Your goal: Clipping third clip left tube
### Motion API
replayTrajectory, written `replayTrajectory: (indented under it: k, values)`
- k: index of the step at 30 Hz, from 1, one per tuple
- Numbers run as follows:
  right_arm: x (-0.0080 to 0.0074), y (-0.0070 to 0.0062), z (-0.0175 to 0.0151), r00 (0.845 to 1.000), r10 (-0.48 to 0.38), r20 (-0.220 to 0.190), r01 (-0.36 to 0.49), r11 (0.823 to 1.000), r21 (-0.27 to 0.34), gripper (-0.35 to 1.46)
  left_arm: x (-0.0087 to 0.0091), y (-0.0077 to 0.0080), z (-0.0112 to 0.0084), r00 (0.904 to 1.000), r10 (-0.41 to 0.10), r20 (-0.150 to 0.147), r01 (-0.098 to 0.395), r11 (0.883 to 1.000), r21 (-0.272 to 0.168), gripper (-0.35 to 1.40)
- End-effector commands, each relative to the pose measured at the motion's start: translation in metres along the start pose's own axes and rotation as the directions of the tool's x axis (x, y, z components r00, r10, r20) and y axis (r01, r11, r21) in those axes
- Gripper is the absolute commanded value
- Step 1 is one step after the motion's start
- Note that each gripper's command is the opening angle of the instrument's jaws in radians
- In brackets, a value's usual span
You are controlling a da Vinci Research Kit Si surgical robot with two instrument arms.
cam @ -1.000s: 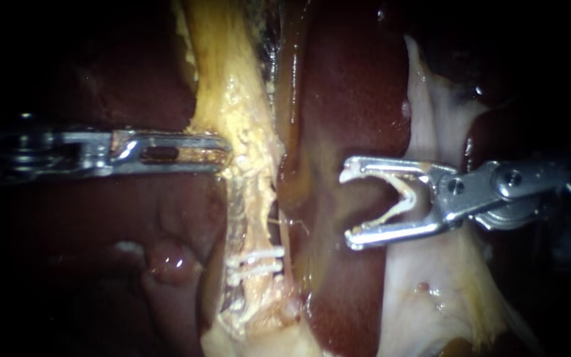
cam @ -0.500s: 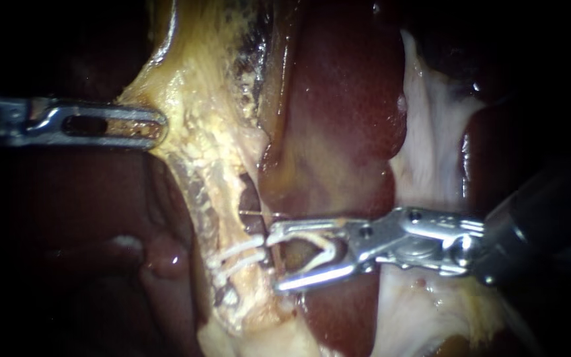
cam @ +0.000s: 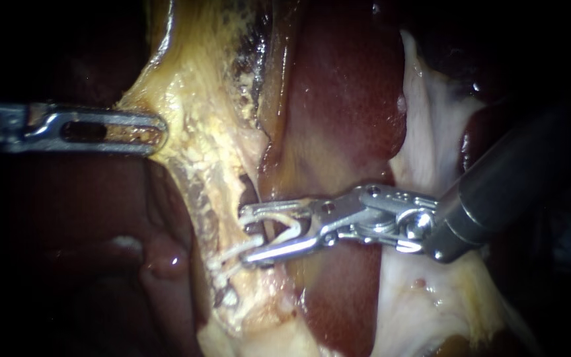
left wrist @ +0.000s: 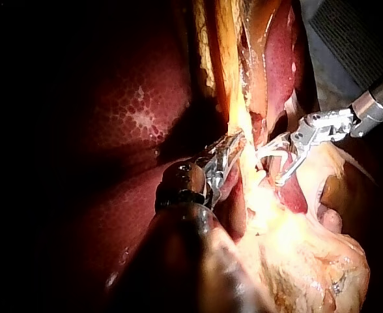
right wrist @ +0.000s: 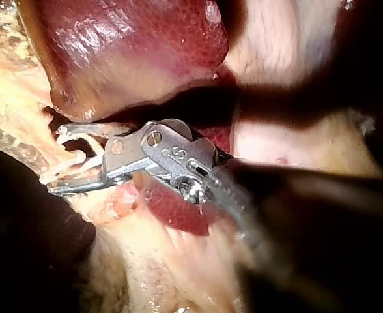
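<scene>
Right instrument (cam: 246,235) jaws wide, clip (cam: 292,228) held astride left tube (cam: 232,221) (above two clips (cam: 236,254)); left instrument (cam: 156,129) clamps tissue (cam: 190,92).

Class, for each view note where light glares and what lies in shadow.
Endoscope view: glare on the right instrument holding its clip and on the liver; margins dark. Left wrist view: the yellow tissue gripped by the left instrument glows; its shaft shadowed. Right wrist view: liver glistens; shaft dark.

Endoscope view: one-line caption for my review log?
Left instrument grips yellowish fatty tissue; right instrument holds an open white clip around the pale tube, beside two white clips already on it.
</scene>
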Motion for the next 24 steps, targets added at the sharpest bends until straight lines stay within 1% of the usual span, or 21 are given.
replayTrajectory:
  k: [1,6,8,9,12,14,15,17,19,21,24]
  values:
    - [0.0,0.0002,0.0,1.0,0.0,0.003,0.0,1.0,-0.004,0.53,0.0,0.0,0.0,1.0,-0.001,-0.001,0.001,1.0,0.001,-0.35]
    - [0.0,0.0011,0.0006,1.0,-0.001,0.002,0.001,1.0,-0.007,0.53,0.0,-0.0001,0.0,1.0,-0.001,-0.001,0.001,1.0,0.001,-0.35]
    - [0.0002,0.0013,0.001,1.0,0.0,0.005,0.0,1.0,-0.007,0.53,0.0,-0.0001,0.0,1.0,-0.001,-0.001,0.001,1.0,0.001,-0.35]
    - [0.0003,0.0013,0.0013,1.0,0.0,0.006,0.0,1.0,-0.002,0.53,0.0,-0.0001,0.0,1.0,-0.001,-0.001,0.001,1.0,0.001,-0.35]
    - [0.0006,0.0012,0.0024,1.0,-0.001,-0.007,0.001,1.0,0.031,0.54,0.0,-0.0001,0.0,1.0,-0.001,-0.001,0.001,1.0,0.001,-0.35]
    - [0.0009,0.0008,0.0031,1.0,-0.007,-0.029,0.009,0.997,0.074,0.55,0.0001,-0.0001,0.0,1.0,-0.001,-0.001,0.001,1.0,0.0,-0.35]
    - [0.0009,0.0007,0.0032,0.999,-0.004,-0.031,0.006,0.996,0.084,0.55,0.0001,-0.0001,0.0,1.0,-0.001,-0.001,0.001,1.0,0.0,-0.35]
    - [0.0011,0.0001,0.0035,0.999,0.002,-0.044,0.004,0.992,0.124,0.55,0.0001,-0.0001,-0.0001,1.0,-0.001,-0.001,0.001,1.0,0.001,-0.35]
    - [0.0013,-0.0007,0.0035,0.998,0.026,-0.055,-0.016,0.986,0.167,0.55,0.0001,0.0,-0.0001,1.0,-0.001,-0.001,0.001,1.0,0.001,-0.35]
    - [0.0016,-0.0015,0.0035,0.998,0.039,-0.057,-0.027,0.979,0.203,0.54,0.0001,0.0,-0.0001,1.0,0.0,-0.001,0.0,1.0,0.001,-0.35]
    - [0.0019,-0.0023,0.0037,0.997,0.046,-0.055,-0.032,0.97,0.24,0.53,0.0001,0.0,-0.0001,1.0,0.0,-0.001,0.0,1.0,0.001,-0.35]
